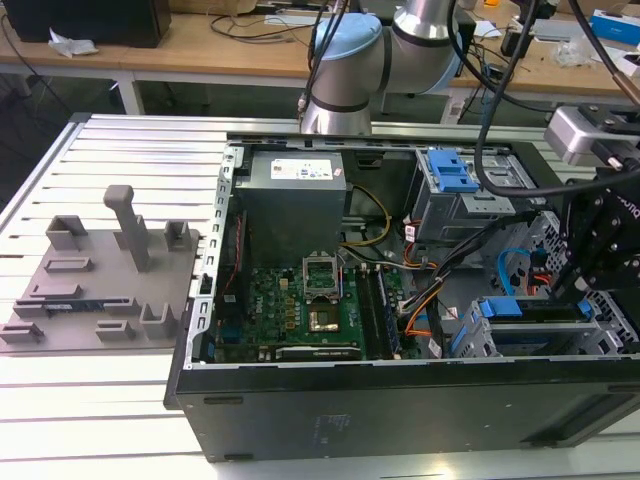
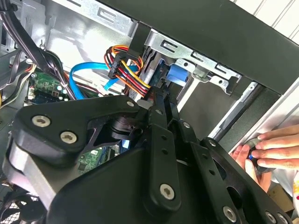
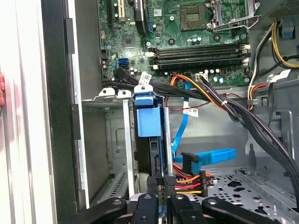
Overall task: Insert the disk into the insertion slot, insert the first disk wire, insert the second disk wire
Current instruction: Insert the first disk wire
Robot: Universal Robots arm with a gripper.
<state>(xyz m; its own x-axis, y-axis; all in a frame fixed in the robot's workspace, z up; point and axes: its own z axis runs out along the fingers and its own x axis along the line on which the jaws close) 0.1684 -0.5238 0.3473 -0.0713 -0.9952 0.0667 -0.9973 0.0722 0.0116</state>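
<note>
The disk (image 3: 148,122), in its bright blue carrier, stands edge-on inside the insertion slot (image 3: 117,140), a grey metal cage at the case's front corner. In the exterior view the disk (image 1: 535,310) sits in that cage (image 1: 470,338) beside my black gripper body (image 1: 600,260). My gripper (image 3: 166,185) is at the disk's rear end, its fingers close together on the carrier's edge. Just beside it hangs the orange-red-black wire bundle's dark plug (image 3: 189,179). The flat light-blue second disk wire (image 3: 212,156) lies loose next to that plug. The second wrist view shows my gripper (image 2: 162,95), the bundle (image 2: 124,60) and the blue wire (image 2: 88,74).
A person's hand (image 2: 273,148) rests outside the case wall. A taller grey cage with a blue latch plate (image 1: 455,180), the power supply (image 1: 295,185) and the motherboard (image 1: 300,310) fill the case. Black cables (image 3: 261,135) cross near the cage. A grey fixture plate (image 1: 100,280) lies at the exterior view's left.
</note>
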